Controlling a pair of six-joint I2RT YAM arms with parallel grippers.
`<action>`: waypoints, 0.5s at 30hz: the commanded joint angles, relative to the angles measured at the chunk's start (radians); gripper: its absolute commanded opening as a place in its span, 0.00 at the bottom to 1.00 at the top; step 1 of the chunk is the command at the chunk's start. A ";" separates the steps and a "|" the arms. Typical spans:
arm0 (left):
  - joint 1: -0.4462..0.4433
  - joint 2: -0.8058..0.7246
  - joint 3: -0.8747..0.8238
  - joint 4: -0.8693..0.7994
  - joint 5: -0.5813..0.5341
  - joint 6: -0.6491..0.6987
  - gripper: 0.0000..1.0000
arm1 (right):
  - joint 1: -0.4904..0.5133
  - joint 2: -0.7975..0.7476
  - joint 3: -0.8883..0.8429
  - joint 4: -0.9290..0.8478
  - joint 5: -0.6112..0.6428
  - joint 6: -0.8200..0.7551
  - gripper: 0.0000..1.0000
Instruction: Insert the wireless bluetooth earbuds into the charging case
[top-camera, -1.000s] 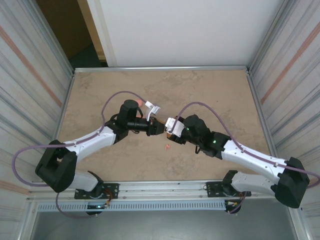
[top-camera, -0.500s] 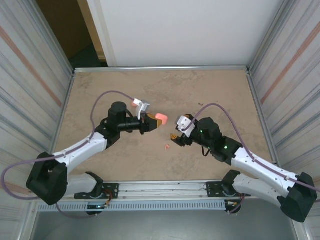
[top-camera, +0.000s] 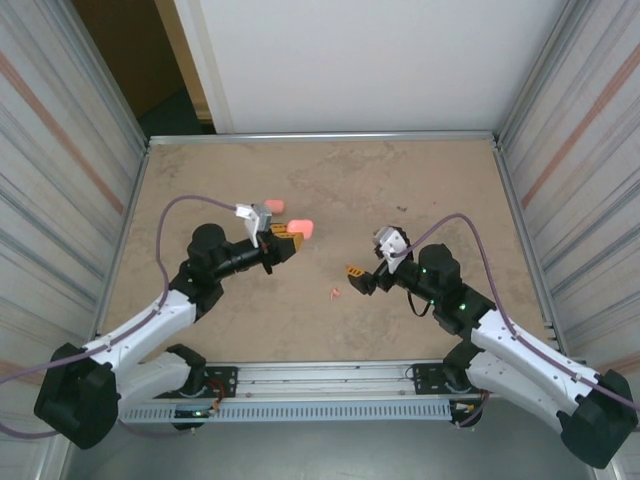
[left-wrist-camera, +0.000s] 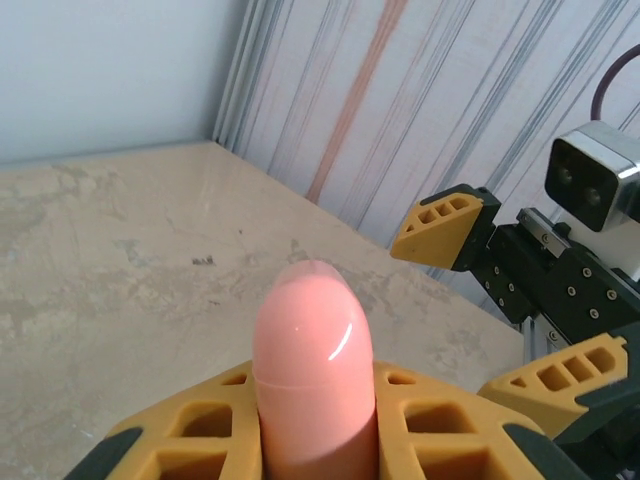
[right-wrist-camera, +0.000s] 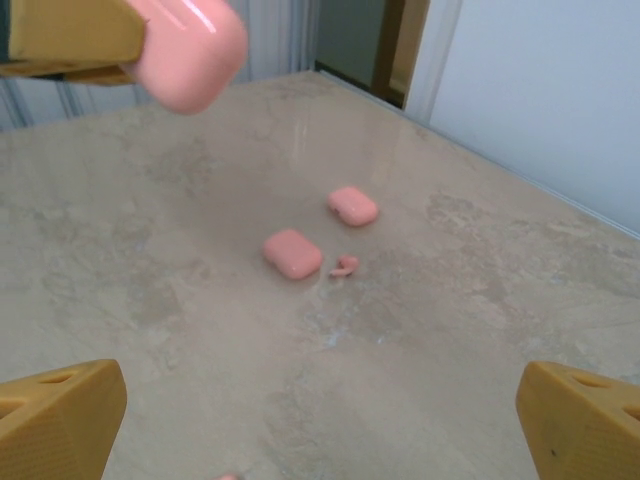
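Left gripper (top-camera: 288, 236): clamping the case (top-camera: 303, 229), pulling away.
Right gripper (top-camera: 358, 276): opening wide — empty, retreating.
Earbud (top-camera: 335, 293): lying loose on table (top-camera: 200, 170) — awaiting pickup.

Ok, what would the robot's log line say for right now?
left hand: shut on charging case, off the table | right hand: open, empty | earbud: loose on table

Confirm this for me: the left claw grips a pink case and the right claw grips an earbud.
Wrong on the right claw: it stands open, gripping nothing, as the right wrist view shows. The left claw does grip the pink case.
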 joint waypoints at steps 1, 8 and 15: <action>0.005 -0.046 -0.044 0.128 -0.037 0.039 0.00 | -0.028 -0.032 -0.027 0.122 -0.059 0.121 0.99; 0.005 -0.080 -0.124 0.290 -0.036 0.048 0.00 | -0.051 -0.007 -0.056 0.282 -0.189 0.254 0.99; 0.005 -0.086 -0.163 0.402 -0.005 0.059 0.00 | -0.049 0.080 -0.011 0.395 -0.298 0.330 0.99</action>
